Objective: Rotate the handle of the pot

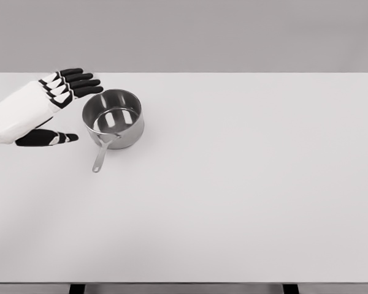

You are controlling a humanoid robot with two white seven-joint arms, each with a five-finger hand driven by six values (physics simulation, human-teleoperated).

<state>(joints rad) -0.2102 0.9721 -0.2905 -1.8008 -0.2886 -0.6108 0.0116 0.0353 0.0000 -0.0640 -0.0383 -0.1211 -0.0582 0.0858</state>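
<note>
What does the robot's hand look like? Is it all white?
Not all white. The left hand has a smooth white shell over its back and wrist, like a glove. Its fingers are black with white plates near the knuckles, and the thumb is mostly black with small white bits. No cables or markings show. The right arm isn't in the picture.

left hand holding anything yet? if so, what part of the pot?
Nothing is held. The left hand is open beside the pot, fingers spread and clear of it; the pot handle lies untouched on the table.
</note>
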